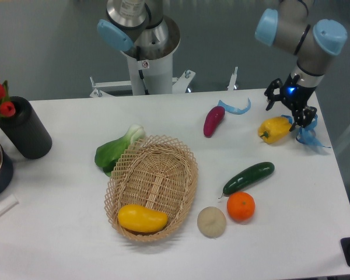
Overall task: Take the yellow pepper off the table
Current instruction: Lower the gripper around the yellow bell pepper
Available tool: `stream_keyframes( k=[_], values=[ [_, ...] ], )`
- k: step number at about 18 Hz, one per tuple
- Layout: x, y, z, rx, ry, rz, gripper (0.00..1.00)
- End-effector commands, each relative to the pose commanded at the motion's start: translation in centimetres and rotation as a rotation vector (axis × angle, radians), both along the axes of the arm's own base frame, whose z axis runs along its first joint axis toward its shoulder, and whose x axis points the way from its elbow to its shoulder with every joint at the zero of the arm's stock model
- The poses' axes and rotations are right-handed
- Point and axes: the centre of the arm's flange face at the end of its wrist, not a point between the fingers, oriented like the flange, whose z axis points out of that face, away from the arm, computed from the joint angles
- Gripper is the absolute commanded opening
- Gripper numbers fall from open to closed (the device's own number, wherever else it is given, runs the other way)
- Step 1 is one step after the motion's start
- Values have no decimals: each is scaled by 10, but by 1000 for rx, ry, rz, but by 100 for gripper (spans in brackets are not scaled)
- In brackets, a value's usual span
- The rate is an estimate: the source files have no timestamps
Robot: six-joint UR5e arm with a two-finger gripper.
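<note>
Progress is at the approach stage: your gripper hangs with its jaws spread and nothing between them, and the yellow pepper lies on the desk just below it and slightly to one side, not yet touched as far as you can see. You have the lowering, closing and lifting left.

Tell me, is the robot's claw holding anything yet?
No, nothing is held. The end effector hangs open just above the yellow pepper, which lies on the table.
</note>
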Motion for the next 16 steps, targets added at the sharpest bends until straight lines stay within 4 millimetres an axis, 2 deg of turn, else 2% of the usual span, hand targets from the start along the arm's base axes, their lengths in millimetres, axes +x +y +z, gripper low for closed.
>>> stream_keyframes(
  k=[16],
  values=[
    [0, 4, -26, -1, 19, 9, 100]
  ],
)
